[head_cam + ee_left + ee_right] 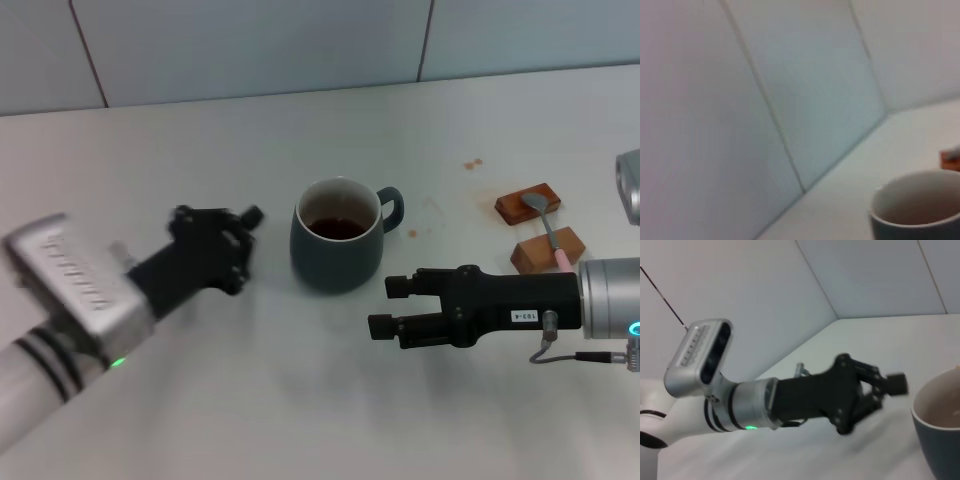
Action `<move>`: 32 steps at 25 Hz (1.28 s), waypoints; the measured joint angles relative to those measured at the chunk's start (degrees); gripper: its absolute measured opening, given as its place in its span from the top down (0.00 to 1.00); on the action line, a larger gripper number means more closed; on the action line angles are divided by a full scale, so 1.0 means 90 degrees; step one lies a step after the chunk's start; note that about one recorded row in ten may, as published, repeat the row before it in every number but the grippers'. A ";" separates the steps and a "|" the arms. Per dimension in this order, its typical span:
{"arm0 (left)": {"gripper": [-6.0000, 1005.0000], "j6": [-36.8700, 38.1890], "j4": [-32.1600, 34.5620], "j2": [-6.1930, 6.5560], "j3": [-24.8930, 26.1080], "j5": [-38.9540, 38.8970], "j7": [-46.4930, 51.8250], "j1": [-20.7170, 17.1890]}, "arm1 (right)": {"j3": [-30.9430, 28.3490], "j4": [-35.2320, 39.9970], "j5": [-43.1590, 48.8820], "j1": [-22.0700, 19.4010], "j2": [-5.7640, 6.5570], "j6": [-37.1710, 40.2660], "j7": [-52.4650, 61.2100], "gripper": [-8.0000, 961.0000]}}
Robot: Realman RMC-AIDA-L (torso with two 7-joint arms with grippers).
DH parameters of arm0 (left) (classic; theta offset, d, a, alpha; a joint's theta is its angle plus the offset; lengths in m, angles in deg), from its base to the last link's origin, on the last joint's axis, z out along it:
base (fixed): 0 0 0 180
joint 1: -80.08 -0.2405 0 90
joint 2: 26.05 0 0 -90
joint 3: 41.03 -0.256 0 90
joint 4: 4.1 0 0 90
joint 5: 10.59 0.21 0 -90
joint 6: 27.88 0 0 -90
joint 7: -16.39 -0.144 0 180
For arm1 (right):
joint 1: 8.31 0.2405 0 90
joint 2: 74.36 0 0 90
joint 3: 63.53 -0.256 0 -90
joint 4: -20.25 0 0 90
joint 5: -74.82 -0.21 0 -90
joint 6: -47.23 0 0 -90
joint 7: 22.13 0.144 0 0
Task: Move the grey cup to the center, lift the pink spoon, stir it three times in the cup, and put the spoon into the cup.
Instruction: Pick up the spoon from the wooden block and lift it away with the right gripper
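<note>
Flanking the grey cup, the left hand is shut and the right hand spread.

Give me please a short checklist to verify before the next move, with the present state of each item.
1. Grey cup upright near the table's middle, dark liquid inside: ok.
2. Left end effector off the cup, a gap visible between them: ok.
3. Pink spoon free to pick, lying across two wooden blocks to the cup's right: ok.
4. Right end effector open and empty, in front of the cup: ok.
5. Right end effector aligned with the spoon: not ok, the spoon lies farther back, beside its arm.
6. Left end effector open or shut: shut.
</note>
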 joint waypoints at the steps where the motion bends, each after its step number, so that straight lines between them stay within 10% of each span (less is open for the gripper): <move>1: 0.98 0.0230 0.0165 0.0010 -0.0026 0.0011 0.0364 -0.0115 | -0.0001 0.0000 0.0000 -0.0001 0.0000 0.0009 0.0011 0.13; 14: 0.94 0.2137 0.3591 0.0035 -0.2314 0.0466 0.4968 -0.1581 | -0.1317 0.0003 -0.0023 -0.0364 0.0046 0.0214 0.1465 0.13; 23: 0.61 0.1889 0.3838 0.0031 -0.2968 0.0503 0.5416 -0.1422 | -0.4008 -0.2166 -0.2358 -0.1709 0.0121 0.1045 0.2400 0.13; 32: 0.33 0.1771 0.3834 0.0033 -0.3117 0.0511 0.5432 -0.1333 | -0.4553 -0.3626 -0.3504 -0.2736 -0.0023 0.1079 0.2204 0.13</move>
